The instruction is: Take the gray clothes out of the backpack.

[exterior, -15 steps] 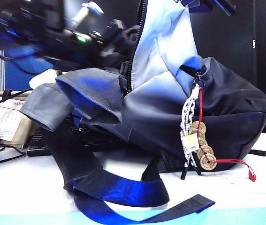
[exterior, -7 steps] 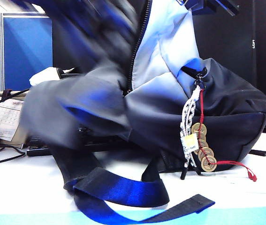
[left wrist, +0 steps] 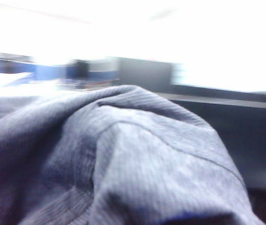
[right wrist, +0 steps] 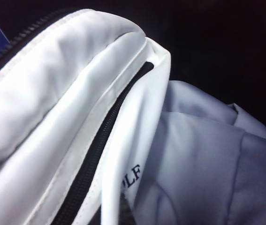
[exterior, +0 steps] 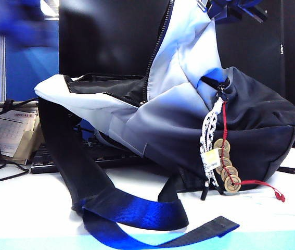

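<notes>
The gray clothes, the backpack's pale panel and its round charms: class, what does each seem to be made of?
Gray clothes: soft knit or woven cloth, matte, going by its fine ribbed lines and loose folds. Backpack pale panel: smooth synthetic fabric, slight sheen, puffy creases. Round charms: probably brass, given their yellow metallic shine.

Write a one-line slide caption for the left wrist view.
Ribbed gray clothes bunched right under the left claw's camera, blurred office behind.

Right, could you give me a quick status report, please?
Left gripper shut, out of the table view, gray clothes filling its camera. Right gripper shut, holding up the backpack top. Nothing in the way.
</notes>
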`<act>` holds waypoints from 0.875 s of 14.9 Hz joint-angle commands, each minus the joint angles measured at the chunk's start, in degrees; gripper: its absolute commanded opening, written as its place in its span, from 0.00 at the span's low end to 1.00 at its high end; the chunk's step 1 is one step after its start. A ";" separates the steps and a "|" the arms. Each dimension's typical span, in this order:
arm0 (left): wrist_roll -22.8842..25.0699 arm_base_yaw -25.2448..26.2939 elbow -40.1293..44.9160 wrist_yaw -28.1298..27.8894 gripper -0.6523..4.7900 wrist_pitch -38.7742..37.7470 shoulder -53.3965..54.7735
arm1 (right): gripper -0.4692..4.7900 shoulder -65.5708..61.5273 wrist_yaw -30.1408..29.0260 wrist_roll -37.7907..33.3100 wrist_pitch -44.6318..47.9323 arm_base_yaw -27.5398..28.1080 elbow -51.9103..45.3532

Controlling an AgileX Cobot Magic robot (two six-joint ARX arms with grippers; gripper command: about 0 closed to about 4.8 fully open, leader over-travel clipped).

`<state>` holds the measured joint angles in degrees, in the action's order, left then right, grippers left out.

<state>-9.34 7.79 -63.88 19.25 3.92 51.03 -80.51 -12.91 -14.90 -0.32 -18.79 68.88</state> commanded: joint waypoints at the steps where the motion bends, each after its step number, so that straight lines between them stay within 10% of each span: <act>1: 2.12 4.17 -0.26 2.62 0.11 -7.87 -1.33 | 0.41 -0.26 -1.70 -0.11 2.78 -2.38 0.52; 2: 3.85 4.11 -0.20 2.58 0.11 -9.09 -0.52 | 0.76 -0.24 -3.37 -0.11 3.85 -3.54 0.55; 4: 4.57 4.11 -0.20 2.43 0.14 -8.50 1.99 | 0.94 0.07 -8.44 -0.33 5.53 -3.82 0.59; 8: 4.61 4.13 -0.20 -1.42 0.67 -8.85 9.40 | 0.94 3.39 -8.70 -1.57 5.14 -3.80 0.59; 11: 4.37 4.13 -0.20 -0.92 0.71 -10.10 11.56 | 0.93 6.88 -8.11 -1.55 2.38 -3.78 0.57; 12: 2.84 4.11 -0.20 1.57 0.71 -9.68 11.50 | 0.82 7.98 -7.98 -1.55 0.83 -3.78 0.57; 13: 0.07 4.04 -0.20 7.63 0.71 -9.35 11.39 | 0.49 9.01 -8.00 -1.42 -1.22 -3.78 0.57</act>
<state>-6.59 11.92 -63.70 21.15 -6.55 62.81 -72.34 -21.02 -16.47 0.27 -22.52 69.04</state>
